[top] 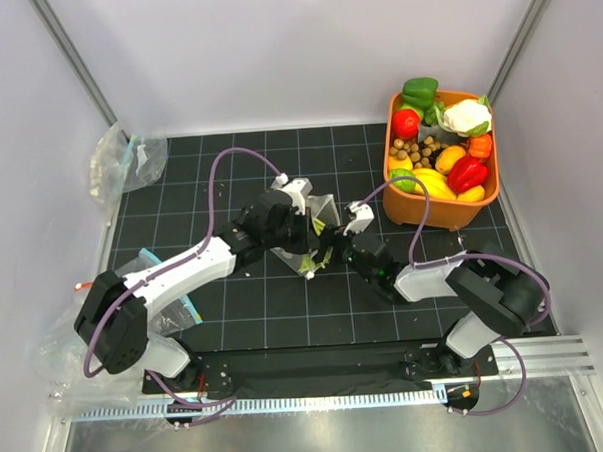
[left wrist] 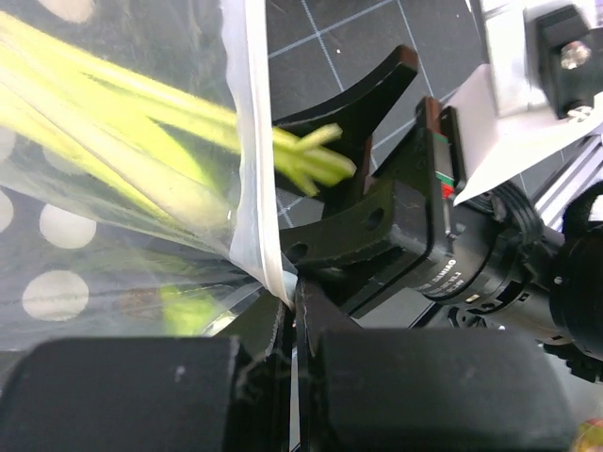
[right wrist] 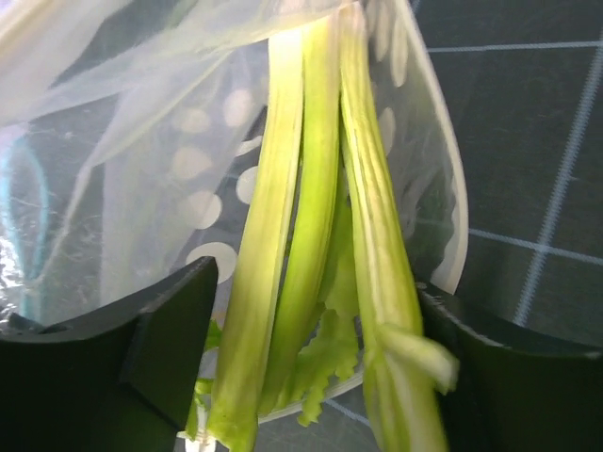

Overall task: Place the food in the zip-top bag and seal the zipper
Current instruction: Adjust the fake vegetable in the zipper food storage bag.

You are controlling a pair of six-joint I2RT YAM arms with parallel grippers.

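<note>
Presently the left gripper (left wrist: 294, 315) pinches shut on the zipper (left wrist: 254, 141) of the zip-top bag (left wrist: 113, 282) while the right gripper (right wrist: 316, 377) stands wide around the celery stalk (right wrist: 311, 188), which lies partly inside yet pokes past the mouth, so it could slide out or jam the seal.

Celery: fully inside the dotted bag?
No, the celery tip pokes out past the zipper strip in the left wrist view.
</note>
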